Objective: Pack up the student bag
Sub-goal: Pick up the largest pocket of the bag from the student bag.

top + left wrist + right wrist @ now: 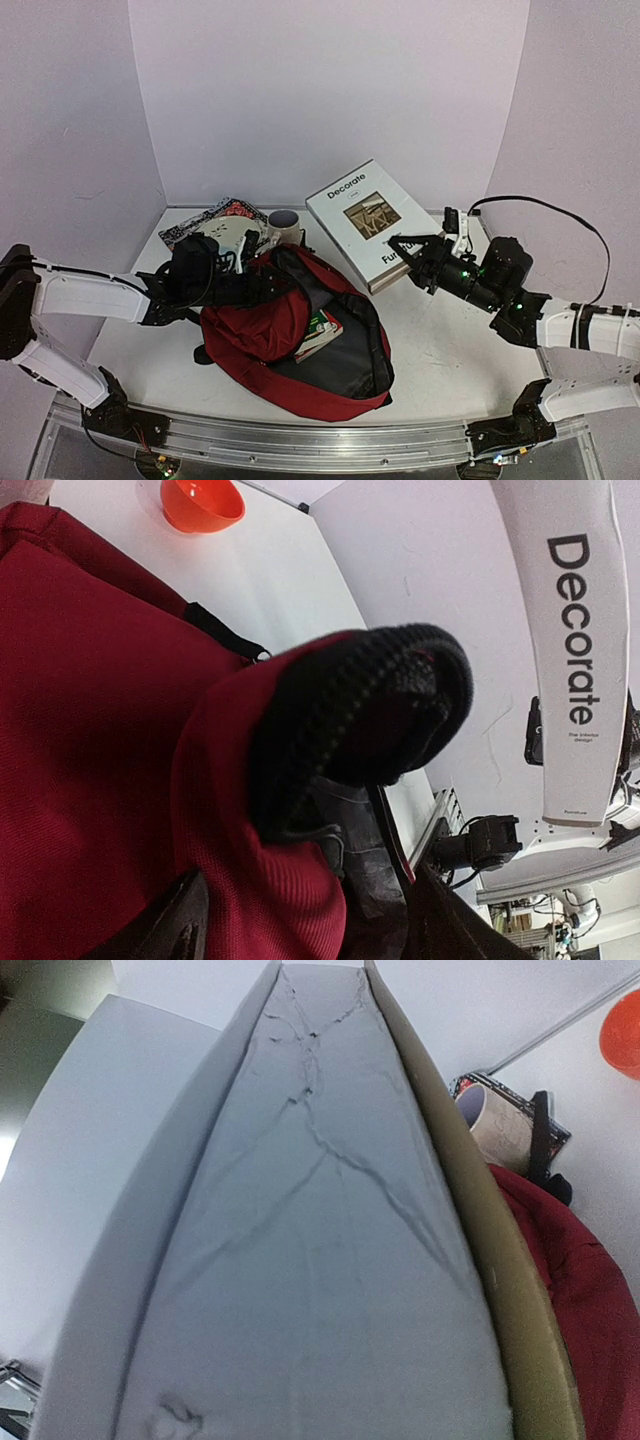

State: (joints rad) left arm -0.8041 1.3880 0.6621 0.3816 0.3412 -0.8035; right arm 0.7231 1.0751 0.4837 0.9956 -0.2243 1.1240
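Currently left fingers [175, 925] clamp the raised rim of the open bag [250, 330]; right fingers [412, 250] grip the book [365, 215] by its near-right end, tilted over the bench [440, 350], just far-right of the bag.

This is a robot test cell in a lab. A left arm [90, 295] and a right arm [590, 330] are bolted to an aluminium rail [320, 440] at the edge of a white table [440, 350], which is boxed in by plain pale walls [330, 90]. A black cable [560, 207] loops from the right arm, and cluttered gear [530, 920] shows past the table's edge.
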